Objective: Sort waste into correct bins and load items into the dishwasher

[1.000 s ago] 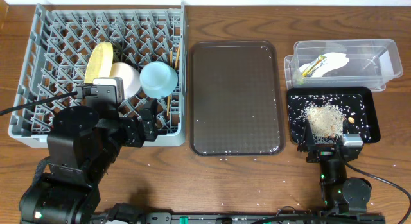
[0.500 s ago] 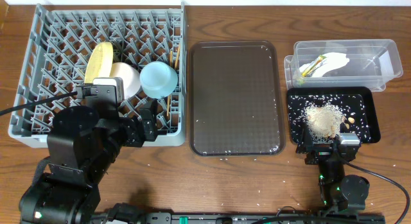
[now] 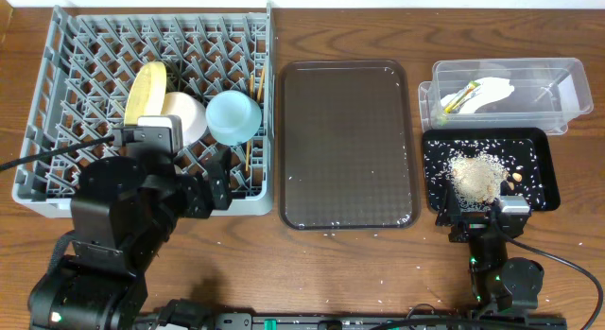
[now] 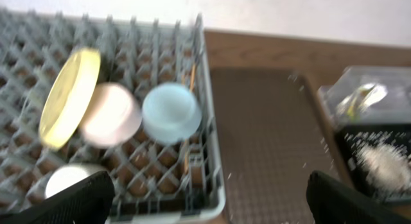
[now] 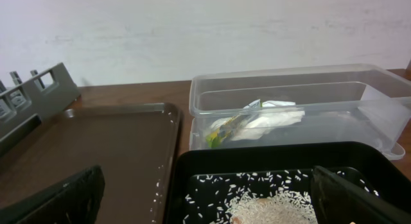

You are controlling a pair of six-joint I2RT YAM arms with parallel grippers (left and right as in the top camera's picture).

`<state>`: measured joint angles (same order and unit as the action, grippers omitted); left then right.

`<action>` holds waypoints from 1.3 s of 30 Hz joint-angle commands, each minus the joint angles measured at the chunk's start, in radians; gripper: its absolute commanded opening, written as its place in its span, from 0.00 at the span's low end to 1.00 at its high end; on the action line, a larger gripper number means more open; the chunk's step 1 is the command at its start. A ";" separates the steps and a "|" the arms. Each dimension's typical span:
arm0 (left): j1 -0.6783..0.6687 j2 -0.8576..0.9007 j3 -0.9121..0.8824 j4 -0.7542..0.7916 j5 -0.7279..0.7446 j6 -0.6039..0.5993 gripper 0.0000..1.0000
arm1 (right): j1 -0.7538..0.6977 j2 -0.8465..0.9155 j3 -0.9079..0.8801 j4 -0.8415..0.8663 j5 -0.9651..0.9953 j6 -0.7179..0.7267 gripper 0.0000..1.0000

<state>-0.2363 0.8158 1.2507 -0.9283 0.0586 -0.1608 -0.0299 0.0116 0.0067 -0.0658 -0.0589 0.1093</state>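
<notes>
1. Left gripper (image 4: pixel 212 211): hangs over the near edge of the grey dish rack (image 3: pixel 57 103). Fingers are spread wide with nothing between them.
2. Right gripper (image 5: pixel 205 211): sits at the near edge of the black bin (image 3: pixel 550 174). Fingers are wide apart and empty.
3. Table (image 3: pixel 586 254): a few pale crumbs (image 3: pixel 382 276) lie loose near the front.
4. Rack contents:
   - The white cup (image 4: pixel 67 180) sits at the near left, seen only from the left wrist.
   - Farther in, the yellow plate (image 3: pixel 146 92) stands tilted on its edge.
   - The cream-white bowl (image 3: pixel 186 117) touches the plate's right side.
   - The light blue bowl (image 3: pixel 233 116) is just right of the cream-white bowl.
   - The chopsticks (image 4: pixel 188 121) lie along the rack's right wall, beside the blue bowl.
5. Brown tray (image 3: pixel 347 146): lies between the rack and the bins and carries only stray grains.
6. Black bin, near right: holds a heap of rice (image 3: pixel 477 176) with scattered grains around it.
7. Clear bin (image 3: pixel 579 94), directly behind the black bin: holds the white napkin (image 3: pixel 492 92), with the green wrapper (image 3: pixel 457 99) against its left end.
</notes>
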 commanded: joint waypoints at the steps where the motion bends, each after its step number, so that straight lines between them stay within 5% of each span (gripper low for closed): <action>1: 0.023 -0.035 0.003 -0.021 -0.073 -0.006 0.96 | -0.013 -0.004 -0.001 -0.005 0.003 -0.013 0.99; 5: 0.115 -0.124 -0.073 0.051 -0.074 -0.042 0.96 | -0.013 -0.004 -0.001 -0.005 0.003 -0.013 0.99; 14: 0.239 -0.442 -0.459 0.469 -0.085 -0.074 0.96 | -0.013 -0.004 -0.001 -0.005 0.003 -0.013 0.99; 26: 0.246 -0.810 -0.857 0.621 -0.096 -0.158 0.96 | -0.013 -0.004 -0.001 -0.005 0.003 -0.013 0.99; 39: 0.207 -0.814 -1.141 0.792 -0.071 -0.124 0.96 | -0.013 -0.004 -0.001 -0.005 0.003 -0.013 0.99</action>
<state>-0.0128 0.0101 0.1814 -0.1959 -0.0242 -0.3069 -0.0299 0.0120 0.0067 -0.0666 -0.0582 0.1089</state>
